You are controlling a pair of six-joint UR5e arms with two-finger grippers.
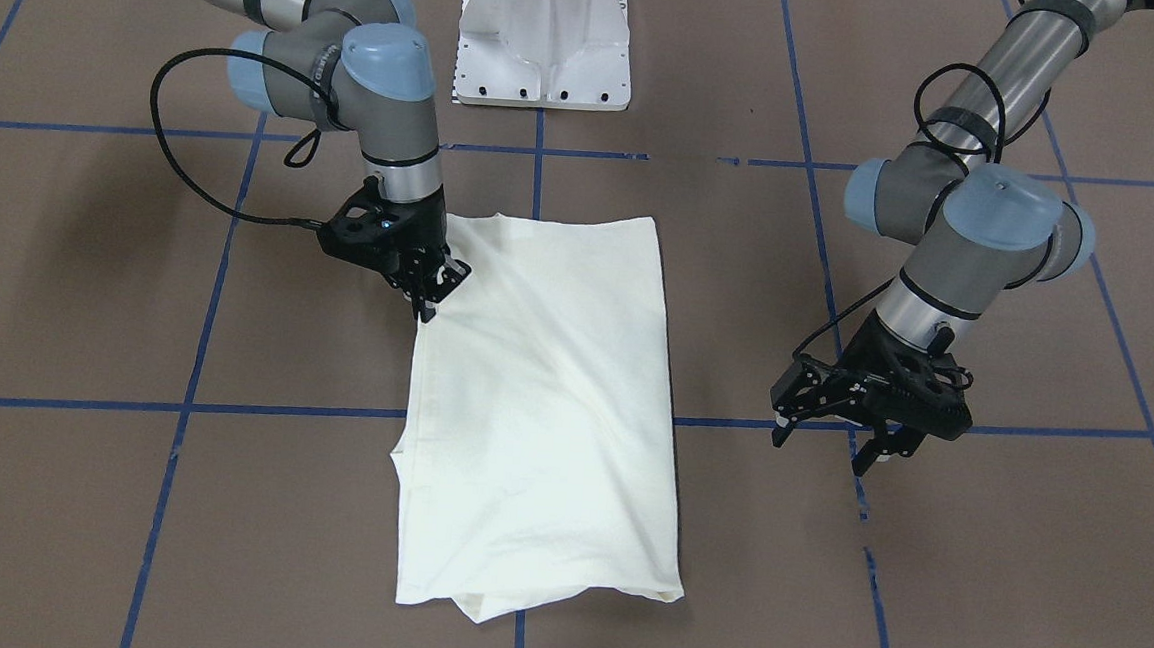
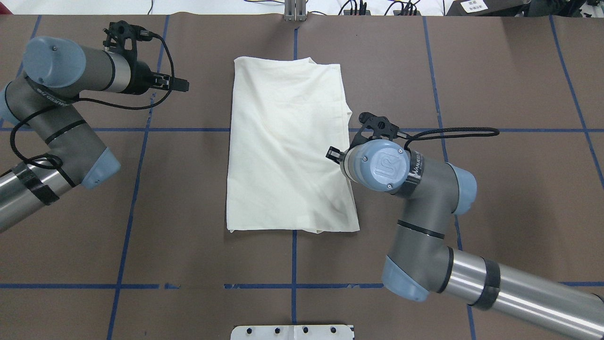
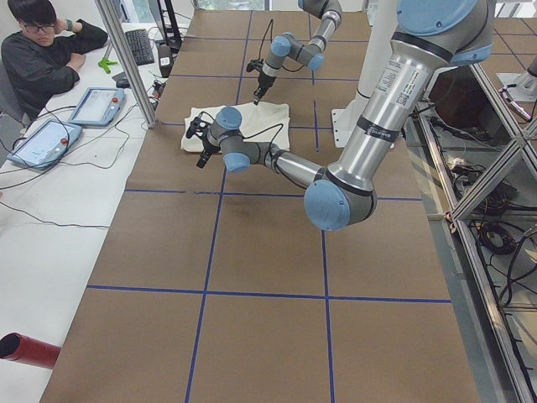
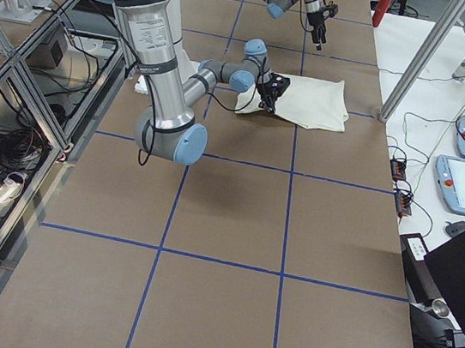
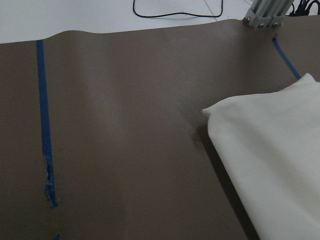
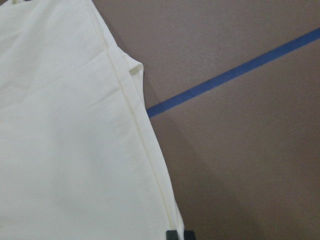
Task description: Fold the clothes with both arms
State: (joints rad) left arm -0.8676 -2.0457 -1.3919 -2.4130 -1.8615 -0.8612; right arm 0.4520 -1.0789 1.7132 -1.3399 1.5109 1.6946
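Note:
The cream shirt lies folded into a long rectangle in the middle of the table, plain side up, with no print showing. My right gripper points down at the shirt's long edge on my right, its fingers closed together on the hem. Creases fan out across the cloth from there. Overhead, the wrist hides most of the right gripper. In the right wrist view the fingertips sit at the shirt's edge. My left gripper hovers open and empty over bare table, well off the shirt's other long side.
The white pedestal base stands at the table's robot side. Blue tape lines grid the brown table. In the left side view, a seated person and teach pendants are on a white bench beyond an aluminium post.

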